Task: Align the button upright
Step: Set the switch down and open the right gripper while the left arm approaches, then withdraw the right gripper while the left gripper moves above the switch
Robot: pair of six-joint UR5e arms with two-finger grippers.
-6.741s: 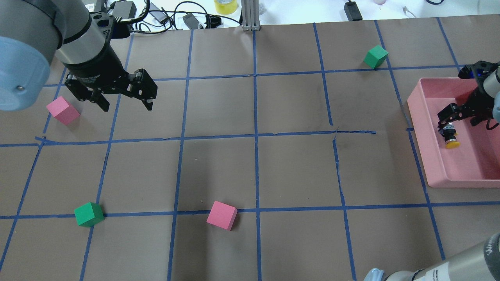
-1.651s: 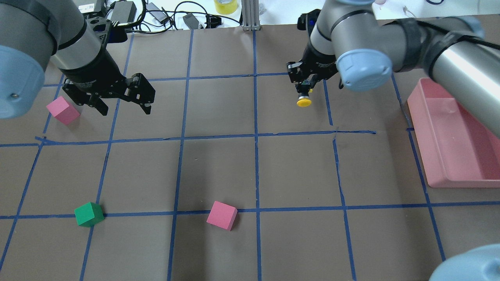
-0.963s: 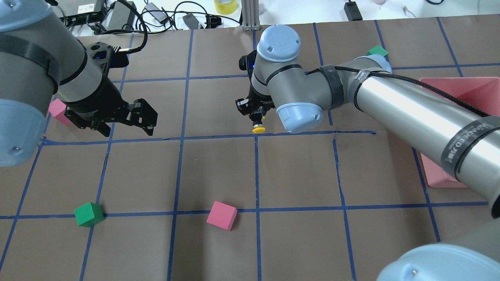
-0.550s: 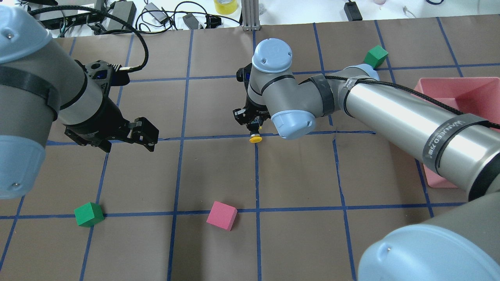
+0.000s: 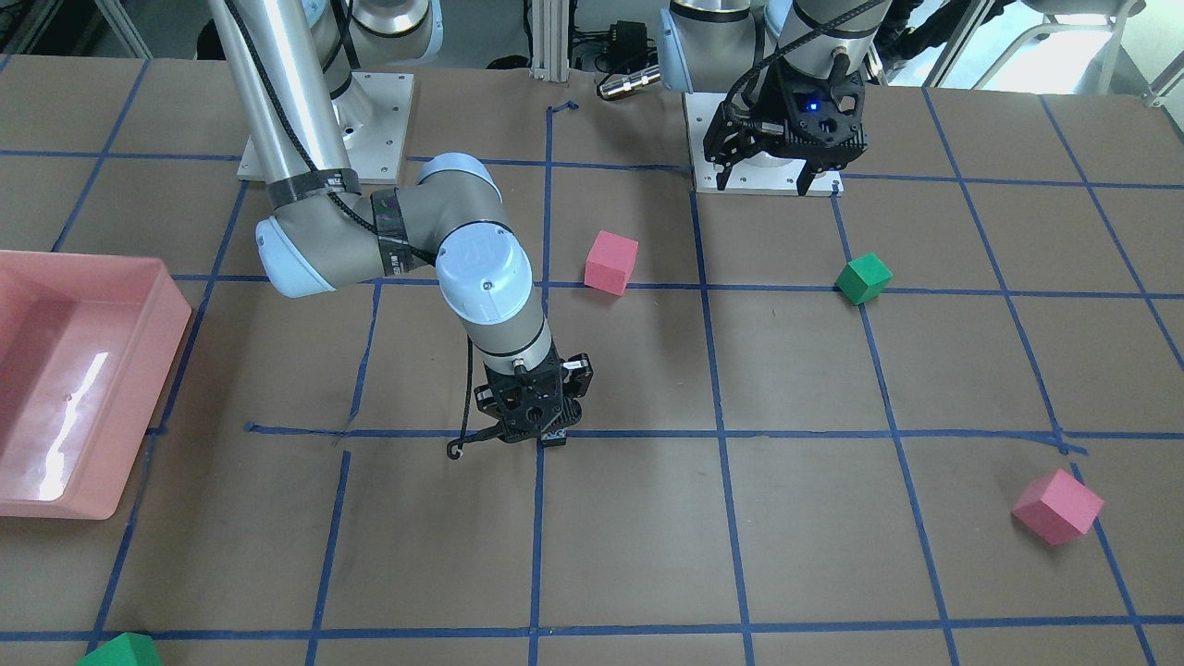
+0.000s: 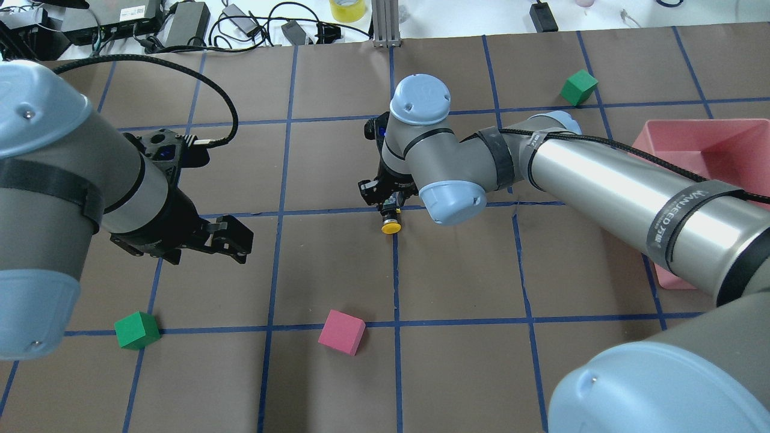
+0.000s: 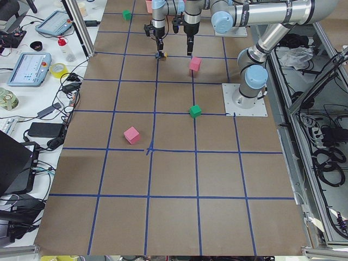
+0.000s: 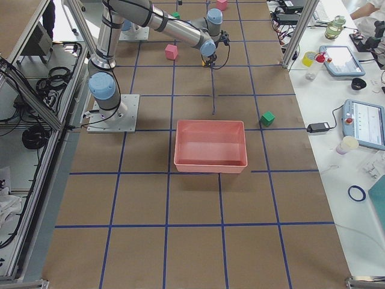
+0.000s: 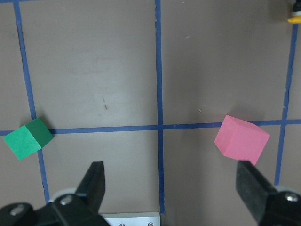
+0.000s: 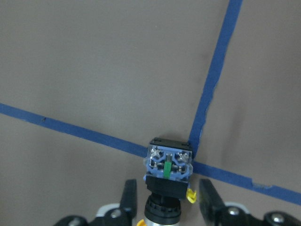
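The button (image 6: 391, 228) has a yellow cap, a black body and a silvery-blue contact block. My right gripper (image 6: 388, 207) is opening around its black body, low over a blue tape crossing in the middle of the table. In the right wrist view the contact block (image 10: 168, 165) faces away and a finger (image 10: 128, 197) stands on each side of the body. I cannot tell if it touches the table. My left gripper (image 6: 207, 255) is open and empty, well to the left; its wrist view shows both fingers (image 9: 96, 183) spread wide.
A pink cube (image 6: 341, 332) and a green cube (image 6: 137, 330) lie on my side of the table, another green cube (image 6: 579, 87) at the far right. A pink tray (image 6: 710, 129) stands at the right edge. Another pink cube (image 5: 1057, 506) lies beyond my left arm.
My right gripper has carried the button from the pink tray to the middle of the table and lowered it over the tape crossing. My left arm has drawn back toward the robot, still open.
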